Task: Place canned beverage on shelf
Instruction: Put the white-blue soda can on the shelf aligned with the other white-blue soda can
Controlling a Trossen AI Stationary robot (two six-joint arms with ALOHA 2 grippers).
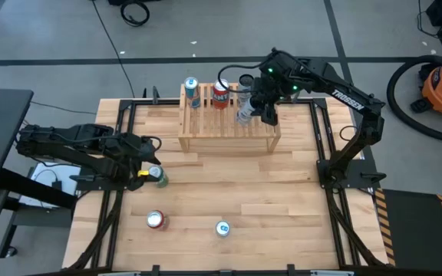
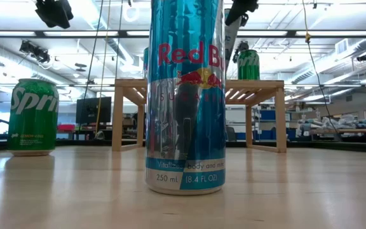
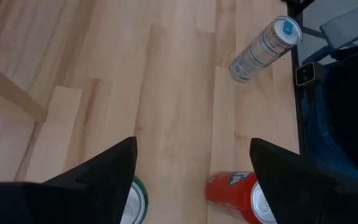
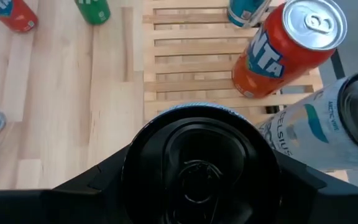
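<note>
The wooden slatted shelf (image 1: 229,126) stands at the table's far middle. My right gripper (image 1: 268,113) hangs over the shelf's right part, shut on a can whose dark top (image 4: 194,168) fills the right wrist view. In the low view a green can (image 2: 248,63) shows there at the height of the shelf top, under the arm. My left gripper (image 1: 153,157) hangs open at the table's left, just above a green Sprite can (image 1: 158,176) that stands on its base. Nothing is between its fingers (image 3: 123,168). My right gripper pinches the can between its two fingers (image 4: 104,180), one on each side of the wall just under the top rim (image 4: 194,109). The fingers slant down from above. The can is tilted over the shelf's slats; whether its base rests on them I cannot tell.
On the shelf stand a blue-and-white can (image 1: 192,92), an orange Fanta can (image 1: 221,93) and a white Celsius can (image 1: 243,111) right beside the held can. A red can (image 1: 156,220) and a Red Bull can (image 1: 222,228) stand near the table's front edge.
</note>
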